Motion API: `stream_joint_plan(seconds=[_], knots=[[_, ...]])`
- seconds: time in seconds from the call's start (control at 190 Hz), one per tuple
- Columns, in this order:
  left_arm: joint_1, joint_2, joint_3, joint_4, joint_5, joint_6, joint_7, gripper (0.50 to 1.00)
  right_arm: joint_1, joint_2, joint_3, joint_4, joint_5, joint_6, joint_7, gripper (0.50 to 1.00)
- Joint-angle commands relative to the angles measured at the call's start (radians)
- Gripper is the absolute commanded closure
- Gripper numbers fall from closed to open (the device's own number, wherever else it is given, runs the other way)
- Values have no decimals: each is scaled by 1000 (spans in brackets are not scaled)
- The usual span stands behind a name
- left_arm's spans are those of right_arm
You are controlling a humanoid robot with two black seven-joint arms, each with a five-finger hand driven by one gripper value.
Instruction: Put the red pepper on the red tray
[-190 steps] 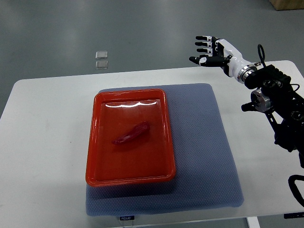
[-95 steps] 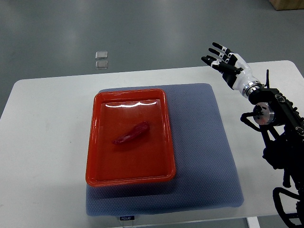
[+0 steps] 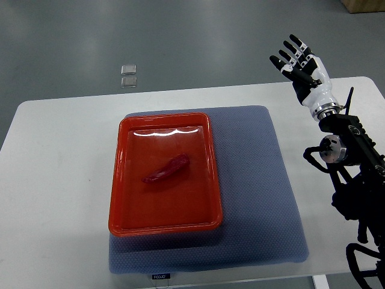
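**Listener:** What are your fingers doing?

**Robot:** Fingers [image 3: 293,53] on my right hand [image 3: 304,69] are spread and straight, fanned toward 11 o'clock, and they hold nothing. That hand sits up at about 2 o'clock in the view, past the far right edge of the white table [image 3: 54,180], over grey floor [image 3: 180,42]. Its white wrist runs down at 5 o'clock into my black right arm [image 3: 352,174], which lies along the right edge of the view.

**Listener:** Where is the pepper?

**Robot:** The red pepper [image 3: 166,170] lies inside the red tray [image 3: 120,211], close to the tray's middle. It is tilted, with its thicker end toward 2 o'clock and its thinner end toward 8 o'clock. My hand is well apart from it.

**Listener:** And the tray?

**Robot:** The tray rests on the left half of a blue-grey mat [image 3: 258,192], and the mat lies on the table. From the pepper, my hand is at 2 o'clock.

**Listener:** Anything else?

**Robot:** Two small clear squares [image 3: 128,75] lie on the floor at 11 o'clock, beyond the table's far edge.
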Motion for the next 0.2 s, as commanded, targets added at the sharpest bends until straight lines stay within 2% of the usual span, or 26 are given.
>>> stream_joint_plan(seconds=[0.0, 0.195], knots=[[0, 0, 0, 0, 0, 0, 0, 500, -9, 0, -44, -4, -1, 1, 4, 585], [0, 0, 0, 0, 0, 0, 0, 500, -26, 0, -83, -10, -5, 1, 7, 585]])
